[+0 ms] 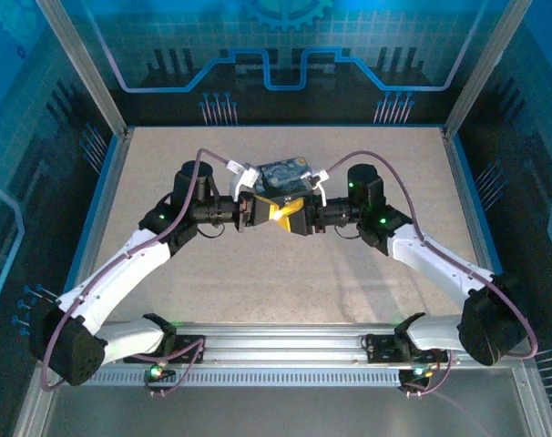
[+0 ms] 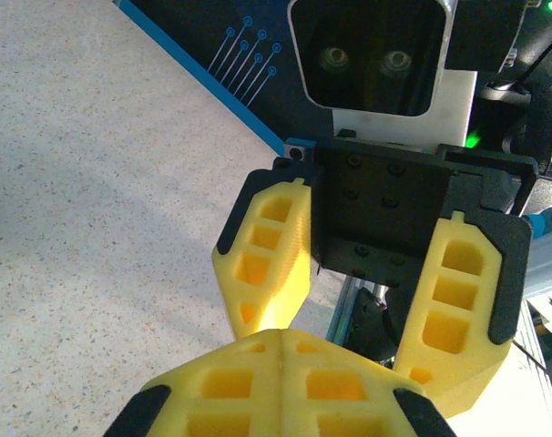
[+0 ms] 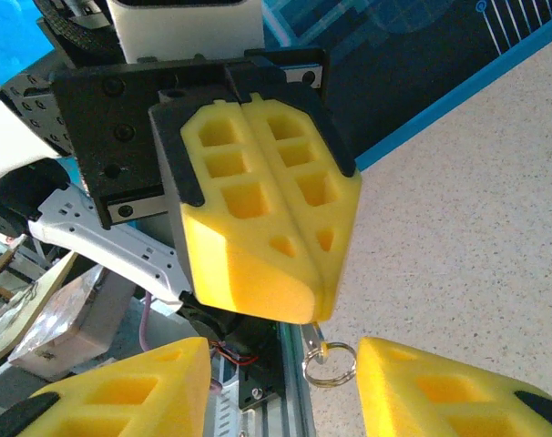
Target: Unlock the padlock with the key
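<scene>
Speckled tabletop (image 3: 476, 200); key (image 3: 319, 347) between closed left fingers (image 3: 212, 264)

The top external camera looks down from behind the left arm (image 1: 121, 269) and right arm (image 1: 440, 259) over the whole surface (image 1: 258, 291); each wrist camera closely faces the other's jaws mid-surface
</scene>
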Controlling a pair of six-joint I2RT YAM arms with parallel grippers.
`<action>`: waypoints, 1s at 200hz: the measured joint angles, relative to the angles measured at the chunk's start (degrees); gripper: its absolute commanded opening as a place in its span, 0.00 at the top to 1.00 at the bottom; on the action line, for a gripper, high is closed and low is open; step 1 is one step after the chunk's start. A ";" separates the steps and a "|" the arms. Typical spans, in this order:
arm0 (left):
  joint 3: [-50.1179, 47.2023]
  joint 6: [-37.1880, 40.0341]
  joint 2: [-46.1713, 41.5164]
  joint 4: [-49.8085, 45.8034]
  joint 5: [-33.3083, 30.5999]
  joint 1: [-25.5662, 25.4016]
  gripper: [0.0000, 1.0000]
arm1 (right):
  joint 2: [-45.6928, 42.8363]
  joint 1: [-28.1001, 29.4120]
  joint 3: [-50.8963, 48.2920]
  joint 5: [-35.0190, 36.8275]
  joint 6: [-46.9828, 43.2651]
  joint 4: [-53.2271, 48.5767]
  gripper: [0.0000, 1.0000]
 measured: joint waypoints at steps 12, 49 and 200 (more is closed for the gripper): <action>0.00 0.00 0.00 0.04 0.02 0.00 1.00 | 0.46 0.11 0.04 0.04 0.00 0.04 0.56; 0.00 0.00 0.00 0.09 0.42 0.00 1.00 | 1.07 0.44 0.04 0.07 0.02 0.04 0.60; -0.02 0.00 0.00 0.11 0.87 0.04 1.00 | 1.18 0.74 0.04 1.55 0.66 0.44 0.88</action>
